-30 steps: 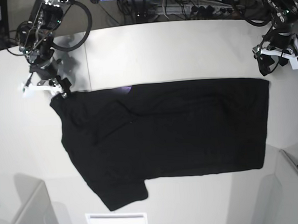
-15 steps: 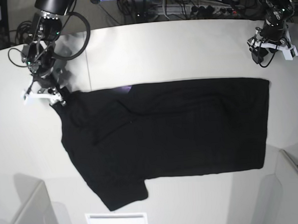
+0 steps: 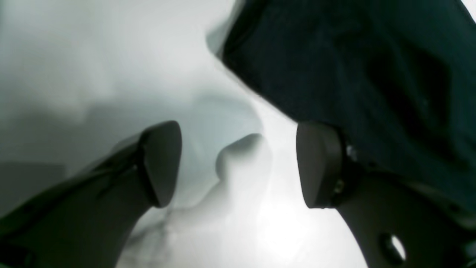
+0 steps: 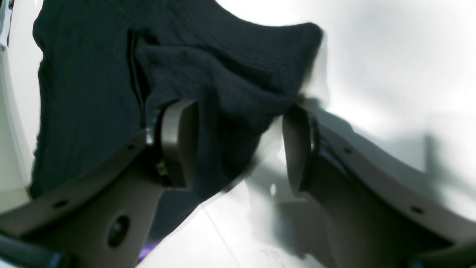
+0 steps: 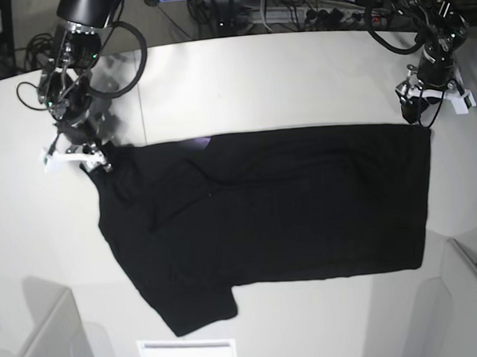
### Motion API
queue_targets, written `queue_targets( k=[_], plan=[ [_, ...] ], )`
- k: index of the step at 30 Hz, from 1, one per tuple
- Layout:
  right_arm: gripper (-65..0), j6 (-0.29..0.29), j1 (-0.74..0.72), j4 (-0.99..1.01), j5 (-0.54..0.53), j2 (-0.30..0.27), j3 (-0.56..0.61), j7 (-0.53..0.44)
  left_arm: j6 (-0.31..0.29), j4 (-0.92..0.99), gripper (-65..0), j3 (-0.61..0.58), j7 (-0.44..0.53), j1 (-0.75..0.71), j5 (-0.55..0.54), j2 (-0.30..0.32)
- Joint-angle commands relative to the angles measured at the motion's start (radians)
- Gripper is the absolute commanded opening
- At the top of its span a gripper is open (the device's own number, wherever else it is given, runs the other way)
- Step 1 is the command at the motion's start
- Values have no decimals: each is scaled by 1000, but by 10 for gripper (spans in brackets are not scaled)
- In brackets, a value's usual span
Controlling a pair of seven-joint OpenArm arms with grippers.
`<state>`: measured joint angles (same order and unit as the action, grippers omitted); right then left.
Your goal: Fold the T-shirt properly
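- You have the T-shirt spread flat on the table, filling its middle and near part.
- Your right gripper sits at the shirt's far left corner in the base view, its spread fingers straddling that corner.
- Your left gripper sits at the far right corner, just beside the cloth's edge.
- The two grippers lie well apart.

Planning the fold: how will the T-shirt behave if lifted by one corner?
Probably floppy: the T-shirt lies flat and bunches into soft folds between the right tool pads. It would likely drape and drag, not hold shape. Seemingly light; the left tool stands open beside its edge.
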<state>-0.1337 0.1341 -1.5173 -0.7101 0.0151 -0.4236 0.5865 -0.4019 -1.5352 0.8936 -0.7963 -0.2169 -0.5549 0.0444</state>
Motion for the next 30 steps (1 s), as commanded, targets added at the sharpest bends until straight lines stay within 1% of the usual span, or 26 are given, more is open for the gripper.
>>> queue_targets(
  k=[1,4,6,9,11,14,16,24,25,26,27,29,30],
  plan=[
    [-308,-7,-1,-2,-1,-11,21,28,-5,-3,-194,3,10,15,-14,15],
    [-309,-7,-1,-2,-1,-19,47,23,1,32,-194,3,10,44,-14,28],
    [-309,-7,-1,-2,-1,-19,52,23,39,69,-194,3,12,66,-14,36],
    [-309,-7,-1,-2,-1,-22,50,23,57,98,-194,3,12,96,-14,45],
    [-309,-7,-1,-2,-1,-22,48,23,59,106,-194,3,16,113,-14,50],
    [-309,-7,-1,-2,-1,-22,47,23,60,131,-194,2,82,124,-14,50],
    [-309,-7,-1,-2,-1,-22,45,23,60,160,-194,-3,108,135,-14,51],
    [-309,-7,-1,-2,-1,-24,45,22,60,273,-199,-6,114,208,-12,68],
    [-309,-7,-1,-2,-1,-24,44,22,60,281,-217,-6,114,210,-12,70],
    [-311,-7,-1,-2,-1,-24,44,22,60,281,-250,-6,114,210,-12,70],
    [-315,-7,-1,-1,-1,-24,44,22,60,279,-298,-6,114,210,-12,70],
    [-360,-7,-1,16,-1,-24,44,20,60,279,-405,-6,114,210,-12,71],
    [-401,-7,-11,27,-1,-24,42,20,60,279,-457,-6,114,210,-12,71]
  ],
)
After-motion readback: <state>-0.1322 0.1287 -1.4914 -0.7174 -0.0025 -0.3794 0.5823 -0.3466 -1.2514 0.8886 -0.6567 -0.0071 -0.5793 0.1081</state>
